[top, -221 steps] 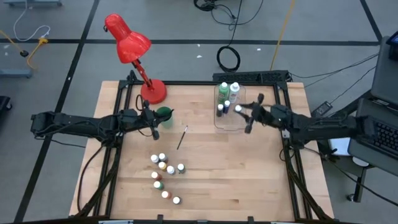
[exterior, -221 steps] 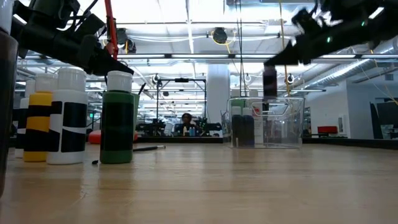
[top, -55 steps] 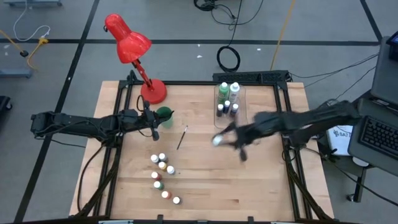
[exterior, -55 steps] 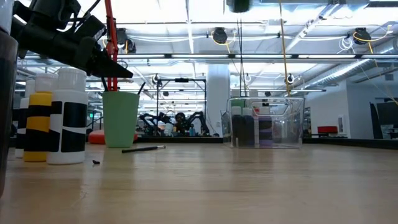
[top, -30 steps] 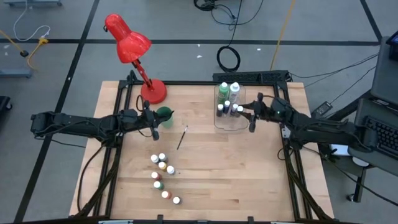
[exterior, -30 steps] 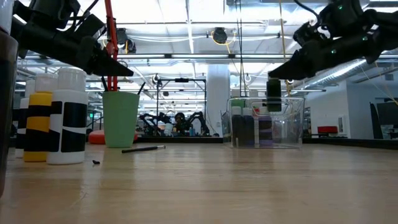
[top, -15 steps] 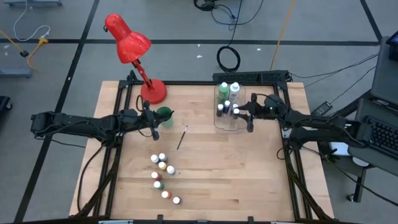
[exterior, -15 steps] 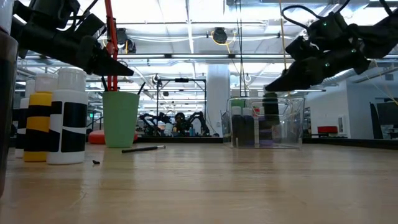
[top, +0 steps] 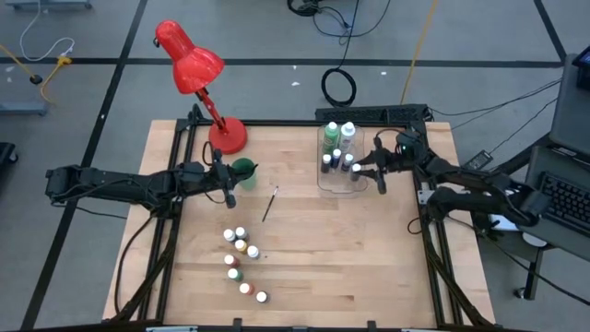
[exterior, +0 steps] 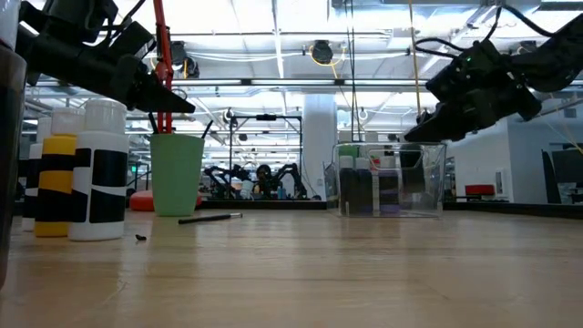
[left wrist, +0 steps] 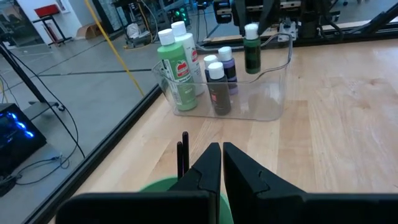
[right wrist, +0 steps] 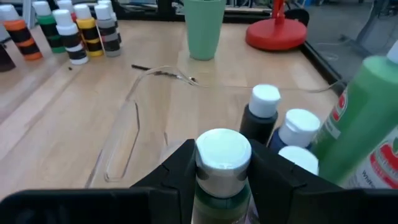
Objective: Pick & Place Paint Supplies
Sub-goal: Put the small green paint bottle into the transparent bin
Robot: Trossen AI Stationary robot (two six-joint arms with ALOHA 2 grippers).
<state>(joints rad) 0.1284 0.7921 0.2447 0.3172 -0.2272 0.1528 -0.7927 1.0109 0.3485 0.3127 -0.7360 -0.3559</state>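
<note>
Right gripper [right wrist: 222,180] fingers pinched a small white-capped green paint bottle [right wrist: 222,168] over the clear plastic bin [top: 339,157]; large green bottle's [left wrist: 178,68] red label unreadable. Left gripper [left wrist: 221,167] fingers pressed together.

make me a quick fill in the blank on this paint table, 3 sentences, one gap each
1. The right gripper is shut on a small green paint bottle with a ____ cap, above the clear bin.
2. The lamp at the table's back edge is ____.
3. A loose paintbrush lies on the table near the green ____.

Missing words: white; red; cup
</note>
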